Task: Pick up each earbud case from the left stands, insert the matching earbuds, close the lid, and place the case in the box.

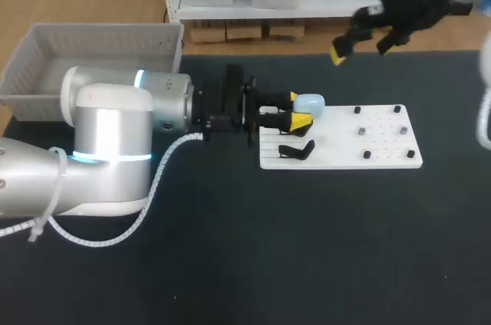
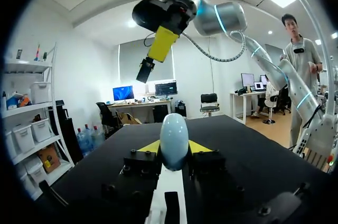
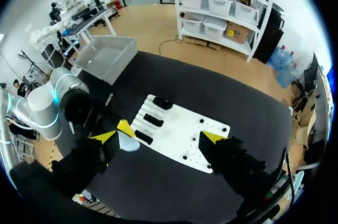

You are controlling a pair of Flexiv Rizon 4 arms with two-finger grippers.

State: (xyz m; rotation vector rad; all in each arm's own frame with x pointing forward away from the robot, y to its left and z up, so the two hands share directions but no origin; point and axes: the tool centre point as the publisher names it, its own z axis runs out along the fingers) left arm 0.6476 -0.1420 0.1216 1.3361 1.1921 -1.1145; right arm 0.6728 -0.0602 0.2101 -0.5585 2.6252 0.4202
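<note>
Pale-blue and egg-shaped, the earbud case [image 2: 174, 140] is held in the air above the left end of the white board [image 1: 383, 145]. The left tool [image 1: 295, 109] is closed on it, a yellow tip touching either side. I'd judge this the placing step (the lid looks shut), and the next move wants a carry left to the grey box. Farther off, the right tool [image 3: 161, 138] hangs high over the surface, fingers wide apart and empty, and the grey box [image 1: 46, 57] sits at the far left corner.

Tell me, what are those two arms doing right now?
Left fingers shut on the pale blue earbud case above the white stand board. Right fingers open, empty, high above the table. No obstacle seen toward the grey box.
</note>
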